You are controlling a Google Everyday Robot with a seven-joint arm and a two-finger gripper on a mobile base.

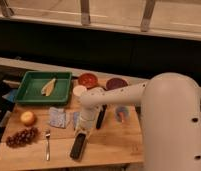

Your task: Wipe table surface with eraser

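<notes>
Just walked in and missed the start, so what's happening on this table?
A white robot arm reaches over the light-brown wooden tabletop. Its gripper points down at the top end of the black oblong eraser, which moves with the arm near the front edge. A green tray, grapes and a fork sit to the left.

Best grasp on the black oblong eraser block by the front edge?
No new grasp on the black oblong eraser block is needed: it is already at the end of the arm, over the light-brown wooden tabletop. The end effector is already at its far end.
</notes>
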